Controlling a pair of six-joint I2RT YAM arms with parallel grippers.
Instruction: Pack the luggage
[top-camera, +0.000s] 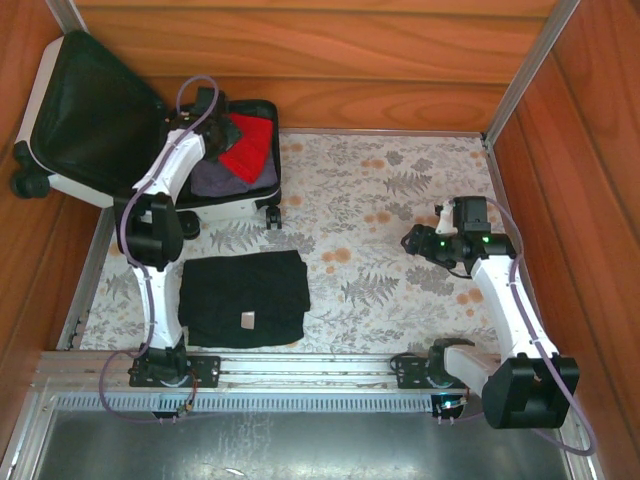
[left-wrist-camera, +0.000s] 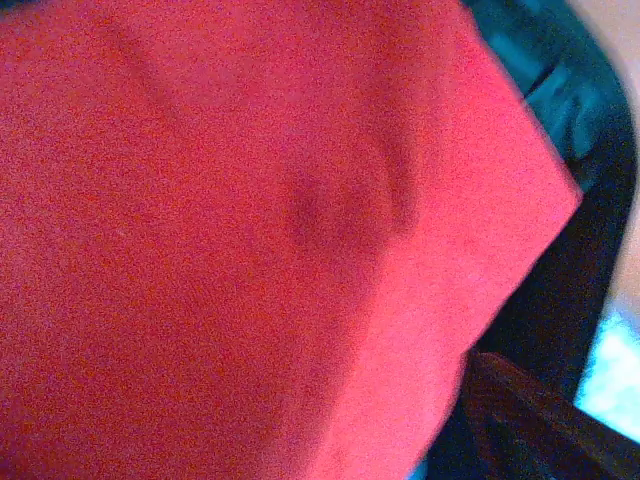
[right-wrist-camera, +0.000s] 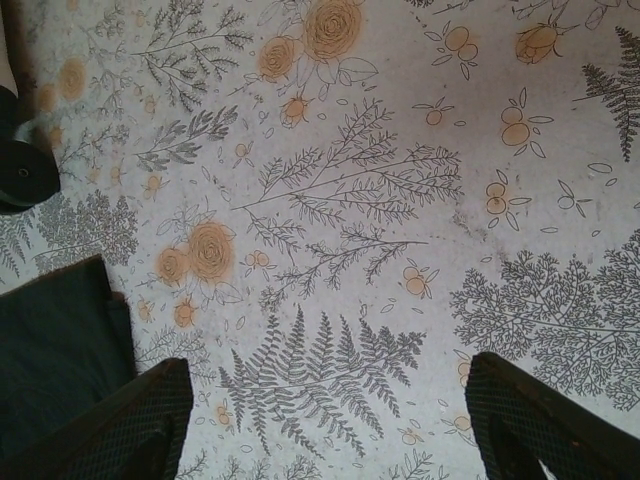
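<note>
The white luggage (top-camera: 228, 206) lies open at the back left, its black-lined lid (top-camera: 95, 115) leaning on the wall. Inside it are a red garment (top-camera: 250, 143) and a grey-purple garment (top-camera: 218, 177). My left gripper (top-camera: 208, 108) is down inside the case at the red garment's left edge. In the left wrist view the red garment (left-wrist-camera: 250, 230) is pressed close to the camera; one dark finger (left-wrist-camera: 530, 420) shows at the lower right, set wide, the other is hidden. My right gripper (top-camera: 412, 241) (right-wrist-camera: 325, 400) hovers open over the flowered cloth, holding nothing.
A folded black garment (top-camera: 243, 297) (right-wrist-camera: 50, 350) lies on the flowered tablecloth (top-camera: 400, 180) in front of the case. A black wheel of the case (right-wrist-camera: 20, 170) shows at the left of the right wrist view. Wooden walls (top-camera: 590, 130) enclose the table.
</note>
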